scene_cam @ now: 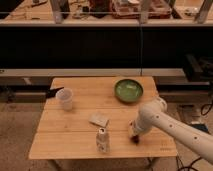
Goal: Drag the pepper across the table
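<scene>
Desk (80, 112) items number five: one green bowl (128, 90), one clear plastic cup (65, 98), one pale flat sponge (99, 119), one small white bottle (102, 140), one pepper (135, 139). My claw (133, 135) sits low at the desk's front right, with the dark pepper right beneath its tip. The bottle stands just left of it, the sponge beyond.
</scene>
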`<state>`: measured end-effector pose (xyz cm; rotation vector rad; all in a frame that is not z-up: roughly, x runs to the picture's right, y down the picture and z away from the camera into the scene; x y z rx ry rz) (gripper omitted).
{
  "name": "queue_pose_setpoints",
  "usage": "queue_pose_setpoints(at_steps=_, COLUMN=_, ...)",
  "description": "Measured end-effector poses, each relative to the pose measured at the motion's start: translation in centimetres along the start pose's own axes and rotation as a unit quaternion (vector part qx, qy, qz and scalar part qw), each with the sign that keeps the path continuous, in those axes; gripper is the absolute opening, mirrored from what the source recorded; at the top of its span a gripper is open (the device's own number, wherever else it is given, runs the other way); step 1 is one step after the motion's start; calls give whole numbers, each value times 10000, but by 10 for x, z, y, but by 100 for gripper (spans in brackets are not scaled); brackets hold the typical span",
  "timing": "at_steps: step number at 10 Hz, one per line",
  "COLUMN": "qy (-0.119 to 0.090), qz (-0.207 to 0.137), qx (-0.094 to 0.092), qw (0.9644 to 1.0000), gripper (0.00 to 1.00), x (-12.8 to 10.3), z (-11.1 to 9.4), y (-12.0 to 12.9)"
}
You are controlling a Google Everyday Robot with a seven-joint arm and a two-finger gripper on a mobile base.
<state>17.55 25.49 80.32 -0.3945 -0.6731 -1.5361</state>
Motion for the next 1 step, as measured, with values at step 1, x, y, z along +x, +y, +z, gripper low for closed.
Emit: queue_pose_setpoints(at_steps=1, qy=-6, qz=23, qx=5, qw=10000, gripper=44, x=-3, z=0, y=1)
